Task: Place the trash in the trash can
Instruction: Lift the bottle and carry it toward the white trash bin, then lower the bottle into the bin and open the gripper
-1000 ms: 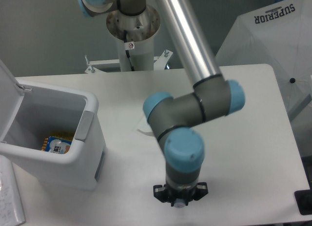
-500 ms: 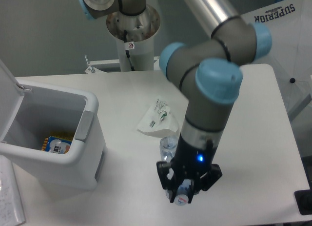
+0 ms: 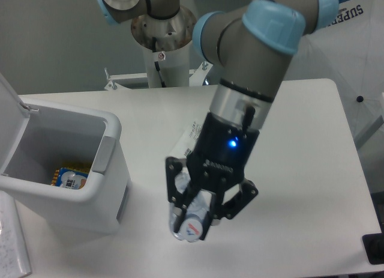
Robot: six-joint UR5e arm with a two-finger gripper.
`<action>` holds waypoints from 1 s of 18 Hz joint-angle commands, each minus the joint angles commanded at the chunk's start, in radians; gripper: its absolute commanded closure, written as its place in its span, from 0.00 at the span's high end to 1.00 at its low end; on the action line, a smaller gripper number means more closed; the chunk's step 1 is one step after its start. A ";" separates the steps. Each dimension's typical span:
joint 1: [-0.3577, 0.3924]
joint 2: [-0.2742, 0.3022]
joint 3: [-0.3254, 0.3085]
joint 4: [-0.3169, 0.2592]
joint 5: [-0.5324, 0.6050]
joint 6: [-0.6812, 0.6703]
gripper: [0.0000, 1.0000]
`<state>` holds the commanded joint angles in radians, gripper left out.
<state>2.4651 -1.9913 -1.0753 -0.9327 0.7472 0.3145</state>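
Currently the gripper point(image 3: 193, 220) sits lower centre of frame, fingers point(image 3: 175, 188) pinching the crushed clear bluish plastic bottle with white cap point(image 3: 191, 223), lifted off the white tabletop point(image 3: 312, 170). Crumpled white-clear plastic wrapper point(image 3: 185, 145) is mostly hidden behind the arm. Boxy white plastic trash can point(image 3: 66, 167) stands at left, lid open.

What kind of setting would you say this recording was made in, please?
Probably a robotics lab: a grey and blue robot arm on a white pedestal base, its end effector holding a crushed clear plastic bottle, beside a boxy white plastic bin.
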 joint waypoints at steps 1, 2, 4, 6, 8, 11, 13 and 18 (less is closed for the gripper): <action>-0.005 0.011 0.000 0.002 -0.018 0.000 0.00; -0.008 0.017 0.000 0.002 -0.043 0.000 0.00; -0.008 0.029 -0.002 0.012 -0.129 0.005 0.00; -0.011 0.035 -0.005 0.023 -0.199 0.002 0.01; -0.018 0.069 -0.023 0.026 -0.238 0.005 0.03; -0.034 0.112 -0.055 0.029 -0.304 0.006 0.03; -0.037 0.137 -0.069 0.029 -0.333 0.006 0.03; -0.075 0.189 -0.144 0.034 -0.351 0.031 0.03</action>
<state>2.3900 -1.8026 -1.2193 -0.8989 0.3958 0.3450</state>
